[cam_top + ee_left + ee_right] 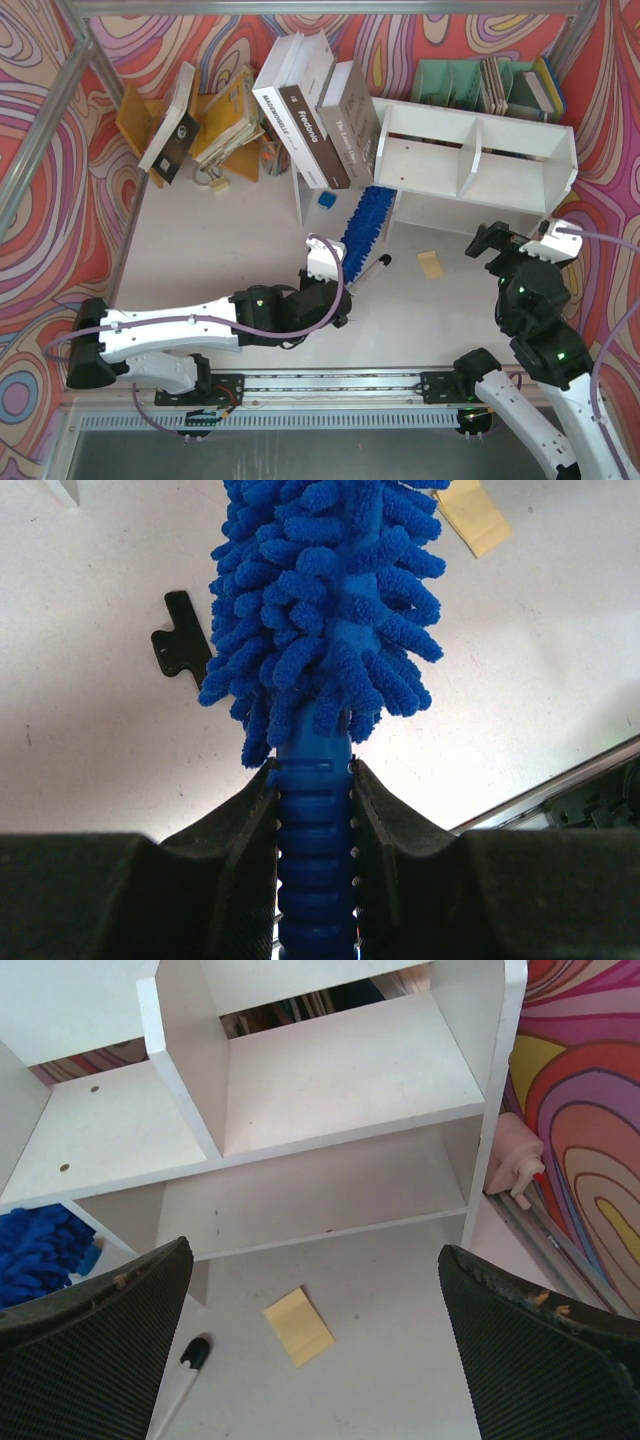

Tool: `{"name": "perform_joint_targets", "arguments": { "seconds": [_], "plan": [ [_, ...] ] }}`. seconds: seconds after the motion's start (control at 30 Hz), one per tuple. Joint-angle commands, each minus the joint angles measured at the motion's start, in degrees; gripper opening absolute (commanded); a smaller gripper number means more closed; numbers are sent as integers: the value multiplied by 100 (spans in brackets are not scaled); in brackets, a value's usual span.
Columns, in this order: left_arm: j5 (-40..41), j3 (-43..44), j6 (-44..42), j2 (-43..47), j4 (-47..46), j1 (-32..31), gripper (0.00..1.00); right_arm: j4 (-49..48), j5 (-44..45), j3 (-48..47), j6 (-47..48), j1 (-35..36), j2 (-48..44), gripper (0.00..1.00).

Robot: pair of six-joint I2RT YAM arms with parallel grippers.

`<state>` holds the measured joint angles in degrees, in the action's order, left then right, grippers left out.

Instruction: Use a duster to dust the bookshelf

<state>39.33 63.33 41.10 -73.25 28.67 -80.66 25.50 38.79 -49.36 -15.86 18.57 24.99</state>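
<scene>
Between the jaws of the left gripper (313, 780) sits the duster (325, 630): both fingers are clamped on its ribbed blue handle, just behind the fluffy head. The head runs straight ahead of the fingertips, over the white table (90, 740). From the top camera its far end reaches the left end of the bookshelf (470, 150); contact cannot be judged.

Ahead of the right gripper (315, 1250) stands the bookshelf, with two cubbies and the lower shelf facing the jaws. These jaws are spread wide and hold nothing. Blue fluff shows beyond the left finger, beside the shelf's left upright.

Other items:
- yellow sticky note (298, 1326) on the table between the right jaws, short of the shelf
- white pen (185, 1370) with black cap, just beside the left finger
- black clip (180, 635), left of the duster head, apart from it
</scene>
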Motion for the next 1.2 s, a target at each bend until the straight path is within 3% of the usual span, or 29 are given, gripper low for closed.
{"name": "perform_joint_targets", "arguments": {
  "seconds": [0.0, 0.13, 0.27, 0.7, 0.97, 1.17],
  "plan": [
    [206, 22, -129, 189, -114, -3, 0, -100, -107, -142, 418, -2, -71, 99],
    [207, -40, -92, 227, -134, -2, 0, 111, -181, -462, 586, -2, 94, 99],
    [237, -110, -71, 265, -165, -2, 0, -118, -211, -170, 760, -2, 2, 99],
    [-231, -18, -134, 236, -497, -13, 0, -257, -105, 204, 253, -3, -99, 99],
    [-281, -606, 319, 164, -647, -12, 0, -353, -101, 411, 185, -8, -192, 99],
    [335, -1180, 432, 644, -620, -11, 0, -468, -128, 554, 217, -2, -375, 99]
  ]
}}
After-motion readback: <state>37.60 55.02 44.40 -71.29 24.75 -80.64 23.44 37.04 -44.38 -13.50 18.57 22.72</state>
